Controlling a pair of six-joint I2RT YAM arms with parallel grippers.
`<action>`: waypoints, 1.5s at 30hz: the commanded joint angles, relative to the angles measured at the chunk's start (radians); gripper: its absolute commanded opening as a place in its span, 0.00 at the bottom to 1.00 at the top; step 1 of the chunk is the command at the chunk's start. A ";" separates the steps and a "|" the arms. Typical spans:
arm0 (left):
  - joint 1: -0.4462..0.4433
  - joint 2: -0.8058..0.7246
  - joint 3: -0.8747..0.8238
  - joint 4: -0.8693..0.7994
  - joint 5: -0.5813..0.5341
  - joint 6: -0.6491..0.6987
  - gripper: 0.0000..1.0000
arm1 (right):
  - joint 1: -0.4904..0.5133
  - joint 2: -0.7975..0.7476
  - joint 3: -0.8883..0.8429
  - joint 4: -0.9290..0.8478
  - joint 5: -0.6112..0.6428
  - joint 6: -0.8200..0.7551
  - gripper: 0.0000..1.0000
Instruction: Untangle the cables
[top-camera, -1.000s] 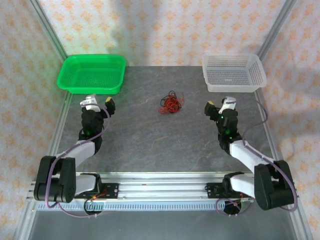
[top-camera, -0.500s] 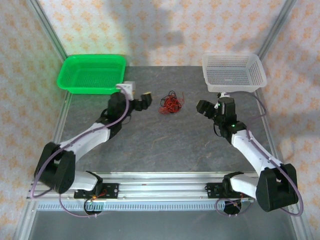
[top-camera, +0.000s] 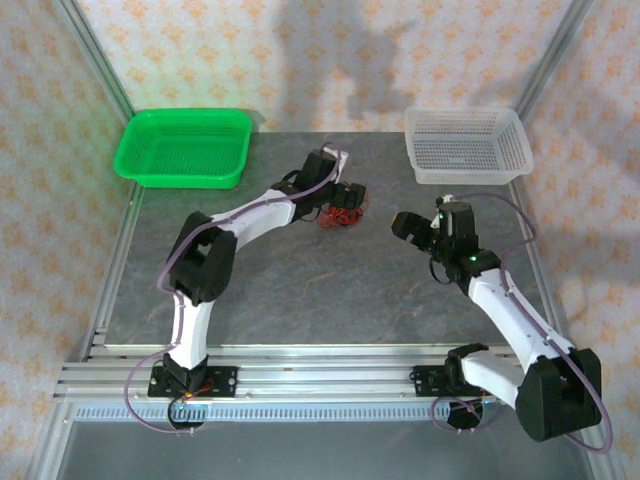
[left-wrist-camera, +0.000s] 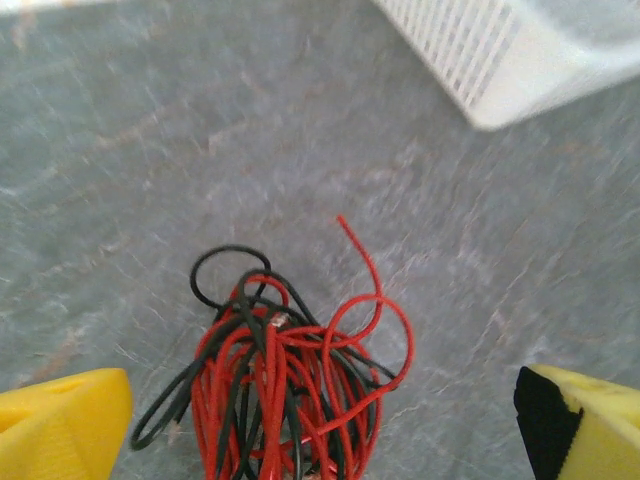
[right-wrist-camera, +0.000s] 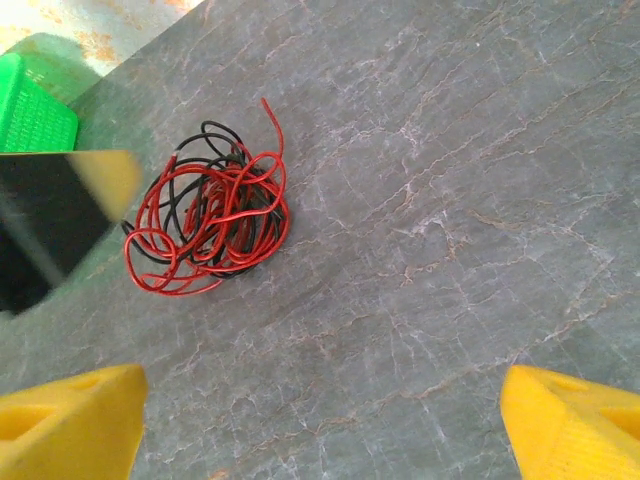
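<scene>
Over the last second the left gripper (left-wrist-camera: 320, 430) has swung in to straddle the cables (top-camera: 340, 212), a tangle untouched at the middle of the tabletop (top-camera: 300, 290), jaws spread wide, while the right gripper (right-wrist-camera: 320, 425), also spread, has edged nearer but stands apart; a first grasp appears imminent

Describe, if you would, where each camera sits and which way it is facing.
Top external: above, behind the bases, looking down on the table; both arms, left gripper at the cables, right gripper nearby.
Left wrist: left arm, looking down at the cables, white basket beyond; own yellow fingers flank them.
Right wrist: right arm, facing cables and green basket; own fingers in bottom corners.
All share the cables.
</scene>
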 joint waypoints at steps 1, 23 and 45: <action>-0.010 0.059 0.086 -0.156 -0.023 0.038 0.99 | 0.006 -0.039 -0.026 -0.052 0.006 -0.006 0.92; -0.032 0.221 0.020 -0.094 -0.011 0.041 0.70 | 0.006 -0.115 -0.057 -0.094 0.024 0.014 0.92; -0.032 -0.145 -0.409 0.254 0.198 -0.060 0.00 | 0.005 -0.212 -0.093 -0.063 -0.119 0.097 0.92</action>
